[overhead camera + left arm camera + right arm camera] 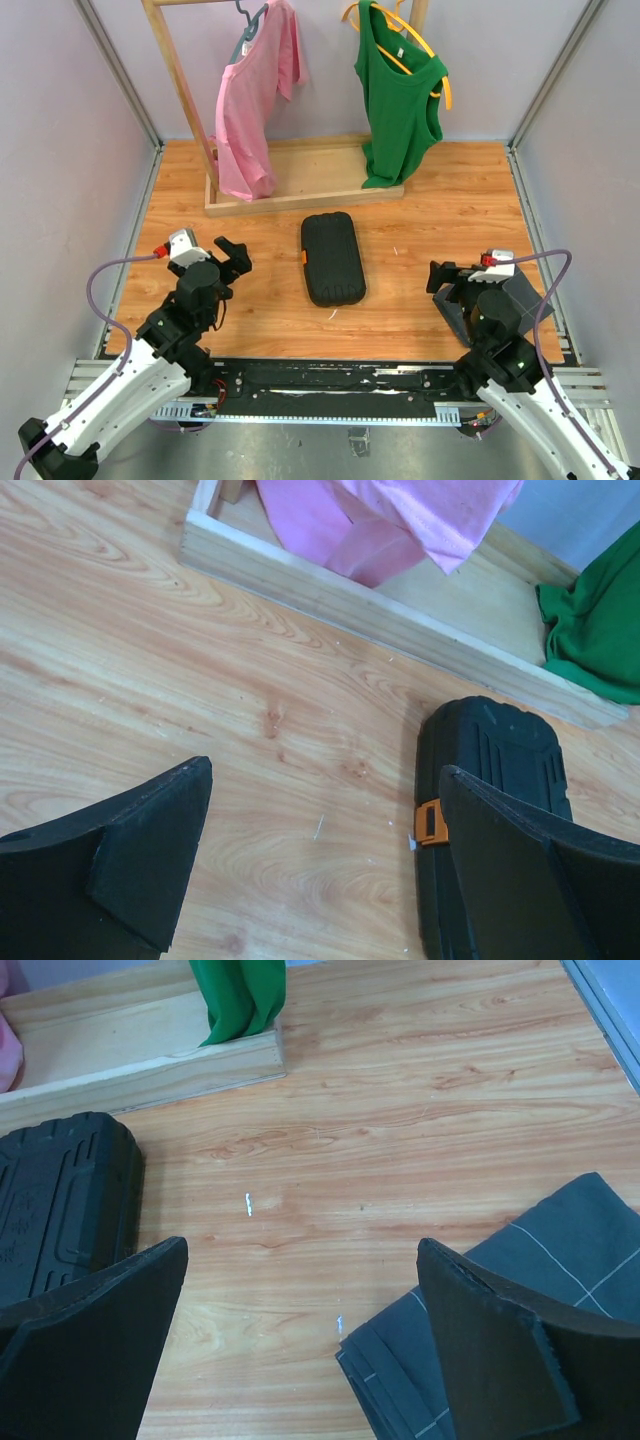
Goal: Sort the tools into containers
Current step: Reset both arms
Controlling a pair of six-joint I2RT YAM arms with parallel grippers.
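left gripper: jaws held wide apart, nothing gripped, nothing touched, bare table seen betw. the fingers. right gripper: also spread wide and empty, hung over the edge of a dark grey folded cloth. contact w/ it can't be told.

outward: the black tool case is set mid-table betw. the two arms, shut. from the left gripper it's found to the right & slightly ahead; from the right gripper, to the left. its long axis is run near-to-far, a bit tilted. the orange latch is sat on the long side turned to the left arm.

both arms are judged abt equally near, but the latch side is better reached by the left. no tools are seen loose in any view, so likely the case is to be opened first.
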